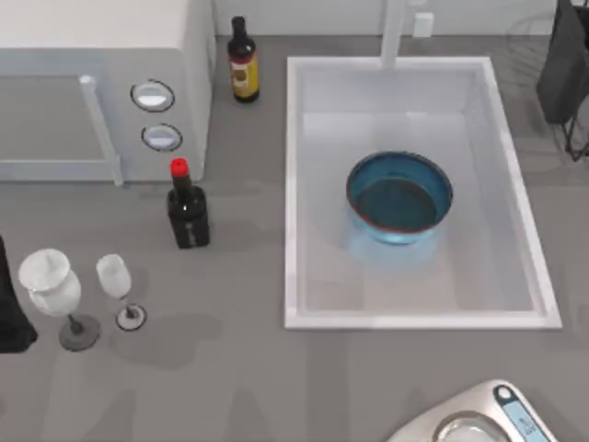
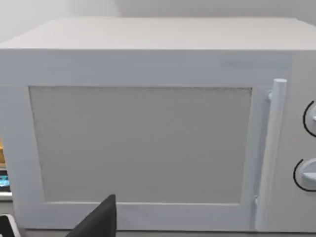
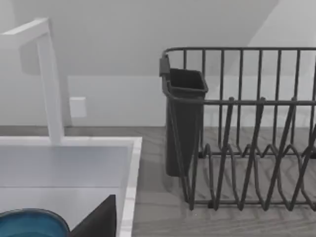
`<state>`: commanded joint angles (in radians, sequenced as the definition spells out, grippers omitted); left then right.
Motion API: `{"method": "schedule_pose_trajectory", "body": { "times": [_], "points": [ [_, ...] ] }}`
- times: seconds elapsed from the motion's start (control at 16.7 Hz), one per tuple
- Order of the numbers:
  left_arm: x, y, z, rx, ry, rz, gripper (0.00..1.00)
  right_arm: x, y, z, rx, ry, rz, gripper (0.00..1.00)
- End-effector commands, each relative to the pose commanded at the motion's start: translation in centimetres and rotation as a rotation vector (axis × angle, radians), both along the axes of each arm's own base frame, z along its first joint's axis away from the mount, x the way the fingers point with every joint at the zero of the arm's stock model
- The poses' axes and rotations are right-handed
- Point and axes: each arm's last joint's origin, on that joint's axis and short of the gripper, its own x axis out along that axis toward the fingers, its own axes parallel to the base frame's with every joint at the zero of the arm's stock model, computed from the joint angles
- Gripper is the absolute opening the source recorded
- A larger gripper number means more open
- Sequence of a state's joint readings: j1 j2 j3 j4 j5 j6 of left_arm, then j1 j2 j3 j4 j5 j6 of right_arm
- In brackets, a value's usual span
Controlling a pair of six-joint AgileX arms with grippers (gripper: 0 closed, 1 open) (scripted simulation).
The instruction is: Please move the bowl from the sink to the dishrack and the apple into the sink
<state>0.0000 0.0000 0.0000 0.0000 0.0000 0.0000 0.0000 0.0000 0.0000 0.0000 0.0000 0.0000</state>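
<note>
The blue bowl [image 1: 399,198] with its reddish-brown rim sits upright in the white sink [image 1: 296,184], a little right of the basin's middle. Its edge also appears in the right wrist view [image 3: 29,224], beside the sink's rim [image 3: 129,187]. The dark wire dishrack [image 3: 247,148] with a dark cutlery cup [image 3: 182,123] stands just right of the sink, at the table's back right corner [image 1: 563,69]. The apple is out of view. My left gripper [image 1: 9,313] is parked at the far left edge, facing the microwave. A dark part of my right gripper [image 3: 98,219] hangs near the sink's right side, apart from the bowl.
A white microwave [image 1: 92,83] fills the back left. A brown bottle [image 1: 243,63] and a red-capped black bottle [image 1: 187,207] stand between it and the sink. Two wine glasses [image 1: 55,290] stand front left, a kitchen scale [image 1: 479,414] front right. A white faucet post [image 1: 394,32] rises behind the sink.
</note>
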Motion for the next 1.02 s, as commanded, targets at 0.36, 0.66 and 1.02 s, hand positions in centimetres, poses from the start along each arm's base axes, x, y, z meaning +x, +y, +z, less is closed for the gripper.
{"method": "schedule_pose_trajectory", "body": {
  "times": [0.36, 0.66, 1.02],
  "points": [
    [0.0, 0.0, 0.0, 0.000, 0.000, 0.000, 1.00, 0.2, 0.2, 1.5, 0.027, 0.066, 0.014, 1.00],
    [0.0, 0.0, 0.0, 0.000, 0.000, 0.000, 1.00, 2.1, 1.0, 7.1, 0.108, 0.270, 0.052, 1.00],
    [0.0, 0.0, 0.0, 0.000, 0.000, 0.000, 1.00, 10.1, 4.2, 15.4, 0.201, 0.602, 0.079, 1.00]
  ]
}}
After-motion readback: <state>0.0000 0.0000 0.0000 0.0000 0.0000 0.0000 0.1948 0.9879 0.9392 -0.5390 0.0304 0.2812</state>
